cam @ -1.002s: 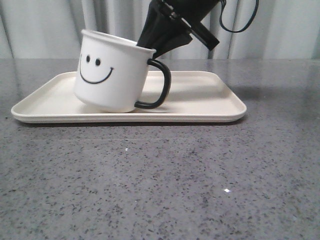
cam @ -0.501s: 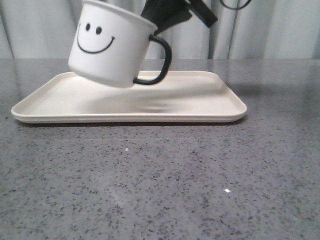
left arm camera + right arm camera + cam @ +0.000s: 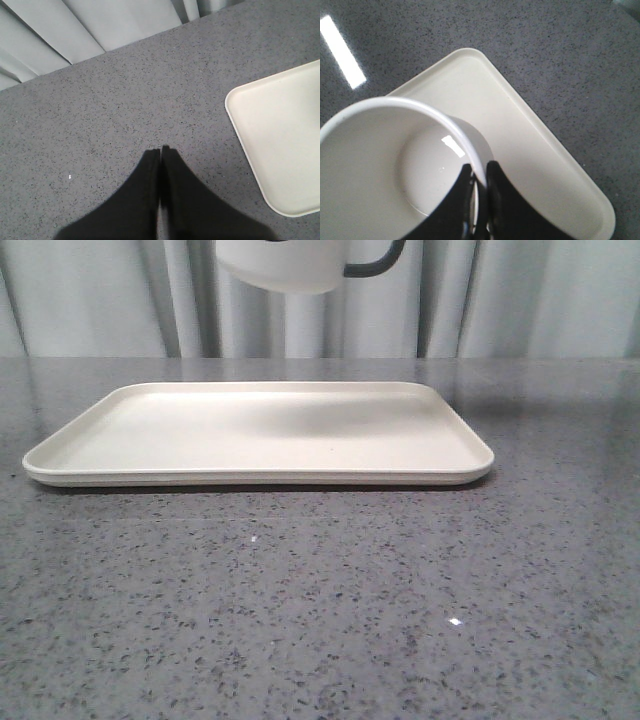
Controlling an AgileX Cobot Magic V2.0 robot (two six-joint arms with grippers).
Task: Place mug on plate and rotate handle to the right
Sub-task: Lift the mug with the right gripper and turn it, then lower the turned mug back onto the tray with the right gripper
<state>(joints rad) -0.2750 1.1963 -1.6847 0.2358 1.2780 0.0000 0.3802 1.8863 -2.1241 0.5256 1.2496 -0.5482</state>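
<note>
The white mug (image 3: 283,265) hangs high above the plate (image 3: 440,455), only its bottom and the lower curve of its black handle (image 3: 375,264) showing at the top of the front view. My right gripper (image 3: 480,172) is shut on the mug's rim (image 3: 462,137), one finger inside and one outside, with the plate (image 3: 530,145) far beneath. The handle points right in the front view. My left gripper (image 3: 160,152) is shut with nothing in it, over bare table beside the plate's corner (image 3: 240,100).
The plate lies on a grey speckled table (image 3: 320,600). Pale curtains (image 3: 520,300) hang behind the table's far edge. A bright reflection strip (image 3: 342,50) shows on the tabletop.
The mug has risen from resting tilted on the plate to well above it, almost out of the front view. The right arm went up with it.
</note>
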